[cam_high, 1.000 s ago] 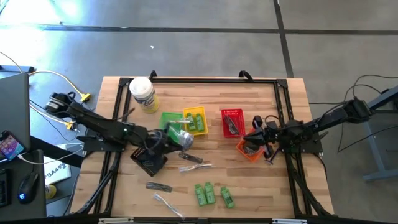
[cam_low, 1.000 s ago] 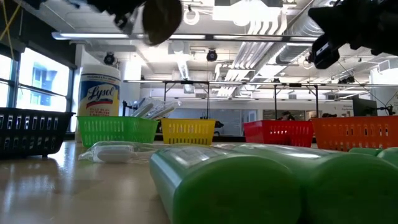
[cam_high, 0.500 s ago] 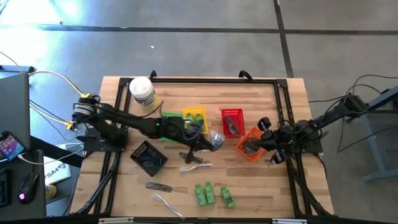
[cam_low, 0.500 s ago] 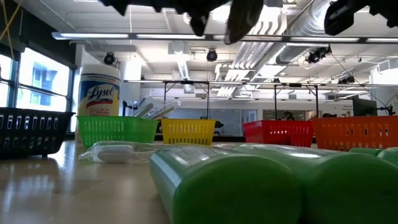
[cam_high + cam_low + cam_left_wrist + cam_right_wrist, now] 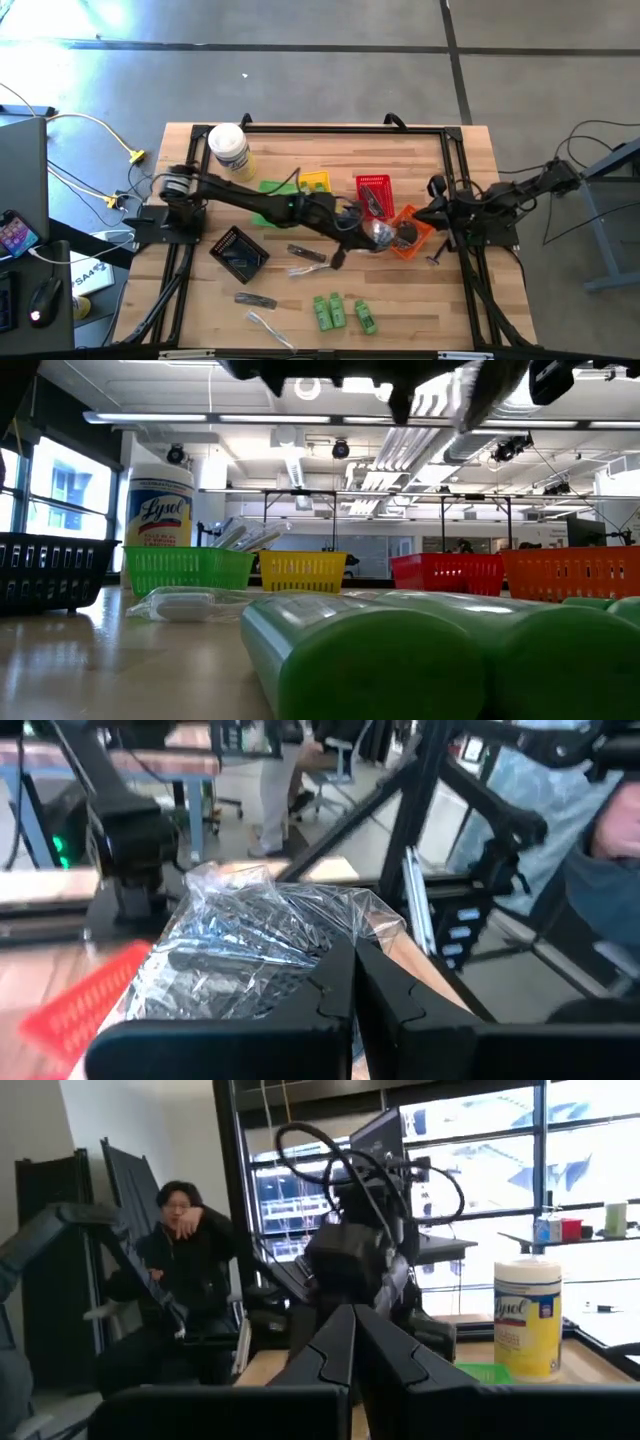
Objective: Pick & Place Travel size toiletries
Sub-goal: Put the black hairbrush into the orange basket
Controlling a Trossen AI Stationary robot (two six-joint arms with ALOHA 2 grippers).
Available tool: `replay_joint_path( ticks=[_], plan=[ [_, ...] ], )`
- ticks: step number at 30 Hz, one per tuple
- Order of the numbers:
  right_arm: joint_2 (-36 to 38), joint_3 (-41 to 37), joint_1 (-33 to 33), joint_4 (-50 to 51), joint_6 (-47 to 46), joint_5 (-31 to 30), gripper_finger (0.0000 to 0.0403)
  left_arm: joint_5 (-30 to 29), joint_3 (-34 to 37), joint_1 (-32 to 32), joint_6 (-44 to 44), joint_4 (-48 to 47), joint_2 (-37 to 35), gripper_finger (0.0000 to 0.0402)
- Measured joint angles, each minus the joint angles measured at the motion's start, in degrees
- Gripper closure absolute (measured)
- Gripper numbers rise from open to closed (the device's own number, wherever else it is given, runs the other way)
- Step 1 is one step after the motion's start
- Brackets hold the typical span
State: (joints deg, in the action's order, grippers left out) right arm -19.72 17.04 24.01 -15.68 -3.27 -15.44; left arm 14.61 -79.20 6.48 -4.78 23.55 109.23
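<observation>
Left pincer (image 5: pixel 385 234) stretched across the counter (image 5: pixel 270 325), just beside the orange basket (image 5: pixel 418 226), clenched on a clear-wrapped toiletry (image 5: pixel 255 945): crinkled plastic with a broad, rounded dark thing inside, pinched between the two dark fingers (image 5: pixel 335 990) that meet in the left wrist view. Held off the counter, at the basket's edge nearest the red basket (image 5: pixel 372 196).

Right pincer (image 5: pixel 436 188) clenched on nothing, pulled back to the far side of the orange basket, near the counter's edge.

Other toiletries loose on the counter, well apart from the orange basket: green bottles (image 5: pixel 340 311) in a cluster toward the near edge, a dark stick (image 5: pixel 255 299) and a clear-wrapped stick (image 5: pixel 268 329) beside them, two more wrapped pieces (image 5: pixel 308 260) closer to the black basket (image 5: pixel 238 252).

Yellow basket (image 5: pixel 314 182) and green basket (image 5: pixel 270 187) beyond the red one, white jar (image 5: pixel 229 147) farther still. A seated person (image 5: pixel 185 1295) visible in the right wrist view.
</observation>
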Motion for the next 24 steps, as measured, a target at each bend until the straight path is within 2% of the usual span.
replay_joint_path(
  ticks=[10, 17, 24],
  plan=[
    [2.1, 0.7, 0.0, 0.2, -1.4, -0.2, 0.0401, 0.4, -16.6, -2.2, -3.0, -7.9, 12.3, 0.0401],
    [2.2, 0.7, 0.0, 0.5, 0.9, -5.6, 0.0401, 2.7, -26.9, -2.4, -3.3, -10.4, 21.3, 0.0401],
    [2.2, 0.7, 0.0, 0.6, 1.5, -5.5, 0.0401, 1.4, -32.4, -2.8, -3.4, -12.6, 26.7, 0.0401]
  ],
)
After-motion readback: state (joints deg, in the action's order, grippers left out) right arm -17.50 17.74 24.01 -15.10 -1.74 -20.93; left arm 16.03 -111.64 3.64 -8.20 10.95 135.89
